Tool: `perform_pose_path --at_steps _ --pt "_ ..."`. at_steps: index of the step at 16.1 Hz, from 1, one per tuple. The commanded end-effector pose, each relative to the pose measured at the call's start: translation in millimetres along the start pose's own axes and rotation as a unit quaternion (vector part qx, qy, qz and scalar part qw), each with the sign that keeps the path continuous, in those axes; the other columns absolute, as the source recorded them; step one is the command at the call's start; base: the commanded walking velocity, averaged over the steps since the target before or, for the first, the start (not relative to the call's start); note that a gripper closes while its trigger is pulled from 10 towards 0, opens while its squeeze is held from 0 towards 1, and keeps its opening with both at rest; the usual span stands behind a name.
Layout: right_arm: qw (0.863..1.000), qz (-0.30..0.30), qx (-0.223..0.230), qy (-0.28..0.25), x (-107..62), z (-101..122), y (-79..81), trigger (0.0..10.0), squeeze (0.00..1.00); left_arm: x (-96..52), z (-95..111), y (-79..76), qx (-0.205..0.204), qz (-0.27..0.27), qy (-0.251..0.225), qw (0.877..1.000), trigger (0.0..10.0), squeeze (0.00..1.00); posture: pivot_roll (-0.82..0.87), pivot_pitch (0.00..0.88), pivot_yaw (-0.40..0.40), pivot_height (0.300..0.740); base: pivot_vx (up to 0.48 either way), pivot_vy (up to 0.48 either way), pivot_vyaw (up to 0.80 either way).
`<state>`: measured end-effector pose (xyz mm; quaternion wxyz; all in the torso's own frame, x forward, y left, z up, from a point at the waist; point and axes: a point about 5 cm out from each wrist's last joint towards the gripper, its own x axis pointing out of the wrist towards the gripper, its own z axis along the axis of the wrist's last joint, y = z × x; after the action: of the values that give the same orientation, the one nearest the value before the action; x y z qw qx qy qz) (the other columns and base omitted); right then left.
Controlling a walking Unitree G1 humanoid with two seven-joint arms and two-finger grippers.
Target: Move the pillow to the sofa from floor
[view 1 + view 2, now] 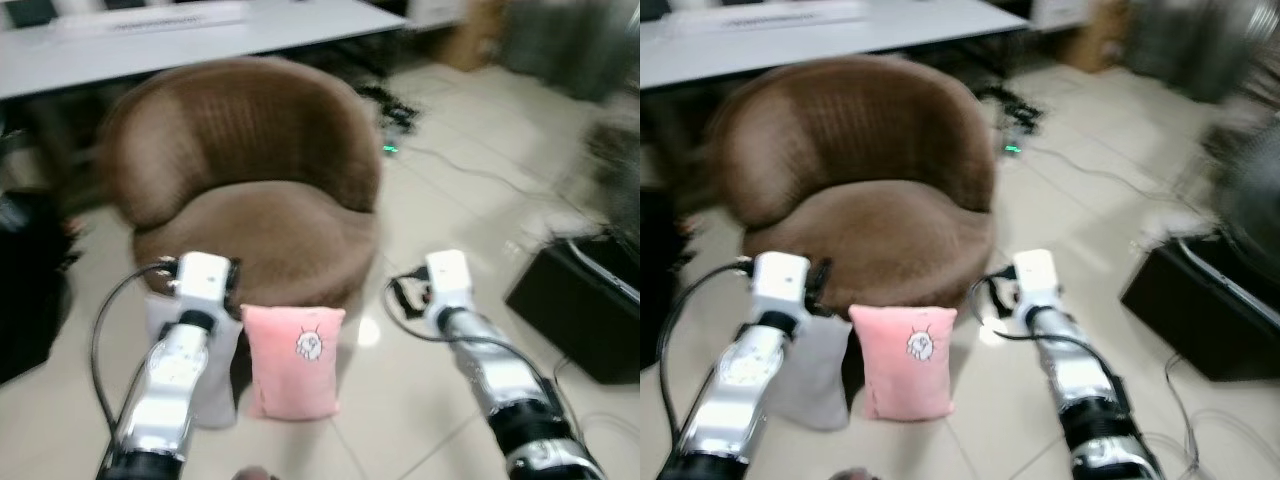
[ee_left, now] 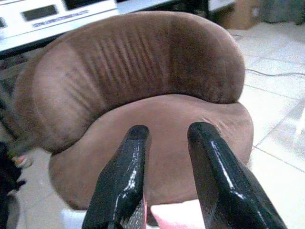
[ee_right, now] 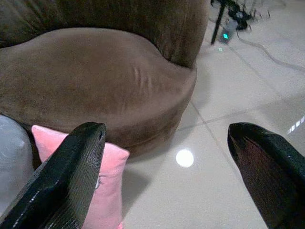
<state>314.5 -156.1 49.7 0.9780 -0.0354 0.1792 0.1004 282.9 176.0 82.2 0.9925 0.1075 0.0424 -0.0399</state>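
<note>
A pink pillow [image 1: 293, 360] with a small drawing on its face stands upright on the tiled floor [image 1: 450, 200] in the lower centre of the head views, leaning against the front of the round brown sofa [image 1: 240, 190] that occupies the upper left. Just beside it, toward the frame's left, a grey pillow [image 1: 810, 375] also stands against the sofa, partly behind the left arm. A white table [image 1: 180, 35] runs across the top edge, a black box [image 1: 580, 305] sits at the right edge, and cables trail over the tiles.

Both silver arms reach forward from the bottom of the frame. The head views show the wrists and part of the fingers; the fingers appear larger in the wrist views. The left gripper [image 2: 167, 176] has its 2 black fingers a narrow gap apart, holding nothing, aimed at the sofa seat with the pink pillow's top edge just beneath. The right gripper [image 3: 181, 167] is spread wide, with the pink pillow by 1 finger and bare tile between.
</note>
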Motion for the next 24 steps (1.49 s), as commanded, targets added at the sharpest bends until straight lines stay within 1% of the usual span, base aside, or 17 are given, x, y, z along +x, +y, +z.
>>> perform_pose_path --at_steps 1,11,12,13,15,16,17,18,20,22,24 --pt "1.000 0.010 0.001 -0.004 2.1 2 5.0 10.0 0.00 -1.9 0 6.8 0.007 0.011 0.000 1.000 10.0 0.00 0.09 0.000 -0.001 0.740 0.000 -0.480 0.80" --pt "1.000 0.023 -0.004 -0.011 4.6 6 10.0 10.0 0.00 -3.9 1 9.8 0.008 0.023 -0.002 1.000 10.0 0.00 0.10 0.000 0.000 0.740 0.000 -0.474 0.80" --pt "1.000 0.024 -0.005 -0.011 4.7 6 10.0 10.0 0.00 -3.9 0 11.3 -0.017 0.032 0.002 0.999 10.0 0.00 0.10 0.000 -0.003 0.740 0.000 0.000 0.80" --pt "1.000 0.024 -0.005 -0.011 4.8 6 9.4 10.0 0.00 -4.2 0 14.4 -0.027 0.044 0.004 0.999 10.0 0.00 0.10 0.000 -0.003 0.740 0.000 0.480 0.80" --pt "1.000 0.024 -0.006 -0.011 5.2 6 9.4 10.0 0.00 -4.5 1 17.3 -0.023 0.053 0.002 0.998 10.0 0.00 0.10 0.000 -0.003 0.740 0.000 0.480 0.80" --pt "1.000 0.021 -0.004 -0.012 5.6 6 8.9 10.0 0.00 -5.1 4 19.1 -0.021 0.058 -0.012 0.998 10.0 0.00 0.10 0.000 -0.003 0.740 0.000 0.382 0.80" --pt "1.000 0.012 0.013 -0.012 6.1 6 6.9 10.0 0.00 -6.4 8 20.7 -0.018 0.060 -0.033 0.997 10.0 0.00 0.10 0.000 -0.003 0.740 0.000 0.000 0.00" --pt "1.000 0.008 0.020 -0.010 6.2 6 5.8 10.0 0.00 -6.6 9 21.3 -0.020 0.061 -0.033 0.997 10.0 0.00 0.10 0.000 -0.003 0.740 0.000 0.000 0.00" --pt "1.000 -0.010 0.010 -0.002 5.4 1 -0.1 10.0 0.00 -7.1 12 21.6 -0.030 0.062 -0.048 0.996 10.0 0.00 0.11 0.000 -0.008 0.740 0.000 0.000 0.00" --pt "1.000 -0.018 0.007 -0.009 3.4 -1 -2.7 10.0 0.00 -7.5 12 19.7 -0.030 0.043 -0.052 0.997 10.0 0.00 0.10 0.000 0.003 0.740 0.000 0.000 0.00" --pt "1.000 -0.024 0.014 -0.013 1.9 -3 -4.5 10.0 0.00 -8.1 12 19.3 -0.032 0.041 -0.054 0.997 10.0 0.00 0.10 0.000 0.003 0.740 0.000 0.000 0.00"
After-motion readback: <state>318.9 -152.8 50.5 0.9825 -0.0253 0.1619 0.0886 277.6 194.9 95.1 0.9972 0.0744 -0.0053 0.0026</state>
